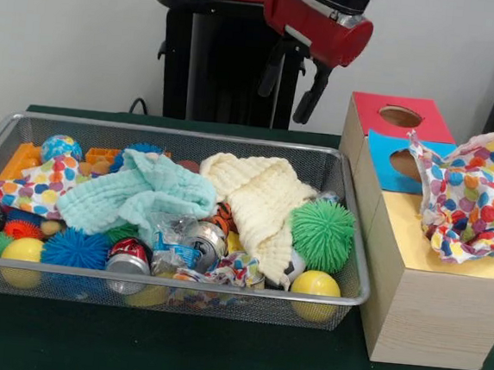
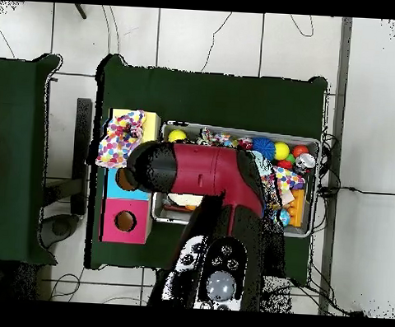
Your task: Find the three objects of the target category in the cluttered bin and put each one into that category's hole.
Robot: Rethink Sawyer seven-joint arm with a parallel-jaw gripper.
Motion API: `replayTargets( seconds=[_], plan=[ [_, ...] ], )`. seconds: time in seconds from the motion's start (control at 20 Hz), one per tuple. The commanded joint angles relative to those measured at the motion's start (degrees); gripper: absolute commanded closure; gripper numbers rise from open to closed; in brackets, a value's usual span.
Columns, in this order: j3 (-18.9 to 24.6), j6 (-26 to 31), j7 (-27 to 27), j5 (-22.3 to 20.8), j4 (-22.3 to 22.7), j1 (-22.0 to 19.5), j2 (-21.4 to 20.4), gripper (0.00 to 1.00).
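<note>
The wire-mesh bin (image 1: 169, 287) is full of clutter. One polka-dot cloth (image 1: 471, 198) lies bunched on the yellow-topped box (image 1: 407, 238) and covers its hole; it also shows in the overhead view (image 2: 120, 140). A second polka-dot cloth (image 1: 32, 187) lies at the bin's left end. A third polka-dot scrap (image 1: 232, 272) pokes out among cans at the bin's front. My gripper (image 1: 282, 106) hangs high above the bin's right end, open and empty, apart from all cloths. In the overhead view the arm (image 2: 204, 172) hides it.
A mint-green cloth (image 1: 138, 194) and a cream cloth (image 1: 259, 199) lie across the bin's middle, among spiky balls, yellow balls and crushed cans. The blue-topped box (image 1: 386, 162) and the red-topped box (image 1: 400, 116) stand behind the yellow one.
</note>
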Motion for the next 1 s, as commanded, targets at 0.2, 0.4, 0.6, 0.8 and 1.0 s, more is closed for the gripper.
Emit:
replayTargets(
  seconds=[0.2, 0.4, 0.6, 0.8, 1.0],
  plan=[
    [-9.42, -21.53, 42.36, 15.81, -6.16, 3.95, 24.37, 0.00],
    [-15.53, -20.72, 34.39, 12.52, -9.11, 7.44, 27.89, 0.00],
    [-14.20, -13.43, 28.97, 12.92, -5.61, 6.83, 19.98, 0.00],
    [-12.85, -5.11, 21.89, 11.65, -6.73, 6.13, 13.15, 0.00],
    [-12.44, 6.71, 19.41, 11.81, -7.53, 5.73, 8.86, 0.00]
  ],
)
